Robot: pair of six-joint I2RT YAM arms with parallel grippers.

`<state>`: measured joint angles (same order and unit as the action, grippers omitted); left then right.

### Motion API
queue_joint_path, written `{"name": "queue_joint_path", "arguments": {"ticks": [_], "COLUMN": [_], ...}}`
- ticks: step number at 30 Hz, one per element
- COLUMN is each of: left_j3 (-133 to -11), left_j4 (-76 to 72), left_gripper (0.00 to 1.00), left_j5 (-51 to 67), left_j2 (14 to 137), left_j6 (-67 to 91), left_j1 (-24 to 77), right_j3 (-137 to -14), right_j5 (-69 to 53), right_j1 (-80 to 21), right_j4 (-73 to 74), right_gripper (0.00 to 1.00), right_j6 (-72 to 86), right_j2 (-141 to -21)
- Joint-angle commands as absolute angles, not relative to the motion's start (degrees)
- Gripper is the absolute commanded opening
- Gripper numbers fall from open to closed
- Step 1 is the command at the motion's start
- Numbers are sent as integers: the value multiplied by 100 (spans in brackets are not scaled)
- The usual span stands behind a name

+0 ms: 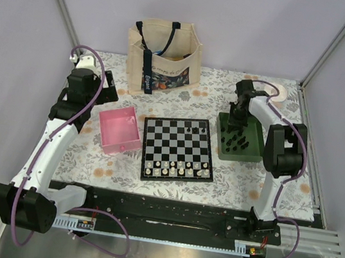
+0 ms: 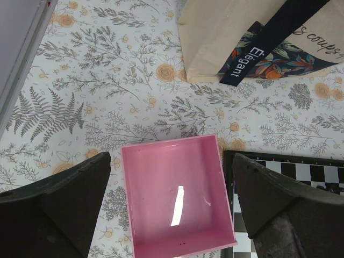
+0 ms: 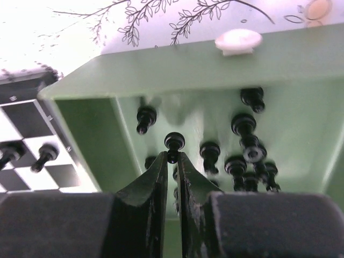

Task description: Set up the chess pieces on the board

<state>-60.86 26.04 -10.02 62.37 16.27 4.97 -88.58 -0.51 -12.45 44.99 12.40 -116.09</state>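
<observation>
The chessboard (image 1: 177, 148) lies mid-table, with white pieces along its near rows and a few black pieces (image 1: 193, 129) near its far right corner. Several black pieces (image 3: 244, 141) lie loose in the green tray (image 1: 221, 150) to the board's right. My right gripper (image 3: 172, 156) reaches down into that tray and is shut on a small black chess piece (image 3: 174, 143), pinched at its head between the fingertips; it also shows in the top view (image 1: 235, 120). My left gripper (image 2: 172, 209) is open and empty, hovering above the pink tray (image 2: 177, 199). The board's corner (image 2: 322, 166) shows by the left gripper's right finger.
A beige tote bag (image 1: 163, 59) stands at the back centre of the flowered table cover. The pink tray (image 1: 120, 132) sits left of the board and holds nothing. A white knob (image 3: 238, 41) rests on the green tray's far rim. A white roll (image 1: 286, 94) lies at the back right.
</observation>
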Motion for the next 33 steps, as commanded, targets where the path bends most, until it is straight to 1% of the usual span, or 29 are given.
{"name": "queue_joint_path", "arguments": {"ticks": [1, 4, 8, 15, 19, 23, 33], "left_j3": [-6152, -6161, -6161, -6135, -6152, -6144, -6135], "left_j4": [2435, 2426, 2435, 2426, 2435, 2426, 2435], "left_gripper": [99, 99, 99, 99, 99, 99, 99], "left_j5": [-958, -940, -967, -993, -967, -984, -975], "left_j2": [6170, 6170, 6152, 6100, 6091, 6064, 6073], "left_j6": [1564, 1556, 1556, 1556, 1556, 1547, 1547], "left_j1": [483, 483, 483, 475, 483, 483, 483], "right_j3": [-8965, -9096, -9483, -10344, -10765, -10942, -11021], "right_j5": [106, 114, 18, -299, -360, -255, -176], "right_j1": [-1318, -1502, -1941, -3074, -3541, -3718, -3718], "right_j4": [4562, 4596, 4790, 4860, 4939, 5018, 5080], "right_gripper": [1, 1, 0, 0, 0, 0, 0], "right_j6": [1424, 1441, 1459, 1678, 1714, 1670, 1406], "right_j2": [-10381, -10090, -10169, -10994, -11608, -12084, -12638]}}
